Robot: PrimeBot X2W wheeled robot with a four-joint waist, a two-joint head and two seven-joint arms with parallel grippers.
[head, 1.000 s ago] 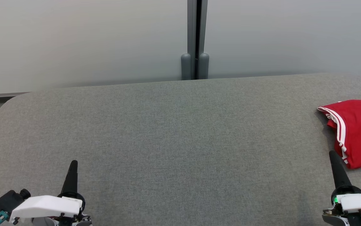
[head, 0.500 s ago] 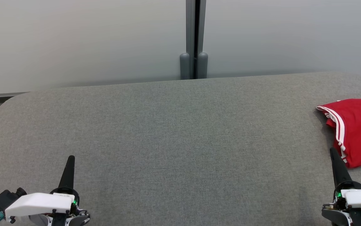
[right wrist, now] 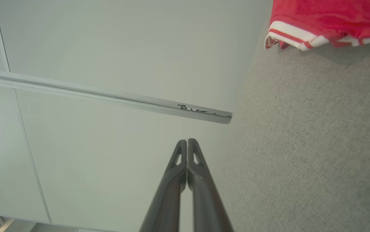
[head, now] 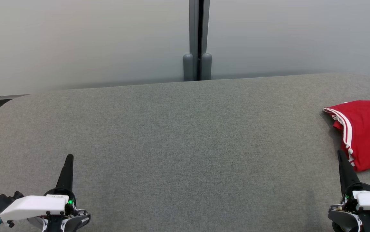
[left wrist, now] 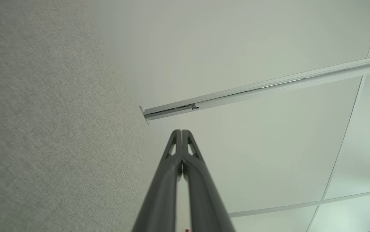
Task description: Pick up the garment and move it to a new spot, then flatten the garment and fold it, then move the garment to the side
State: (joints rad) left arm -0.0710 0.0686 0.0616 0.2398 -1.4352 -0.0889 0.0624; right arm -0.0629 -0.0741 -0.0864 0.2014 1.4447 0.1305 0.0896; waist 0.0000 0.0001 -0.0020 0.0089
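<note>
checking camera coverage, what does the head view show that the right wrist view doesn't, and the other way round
Head view, of the two: the left gripper, shut, and the twin grey posts behind the pad. Right wrist view, of the two: the cut-outs near the right gripper's shut fingertips, and the garment's striped hem close up. Both: the red garment lying on the grey pad, the right gripper empty beside it, pale panels behind.

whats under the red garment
The garment lies on the grey fabric surface, which shows beside its edges. Anything beneath its folds is covered, and its right part runs out of the head view.
</note>
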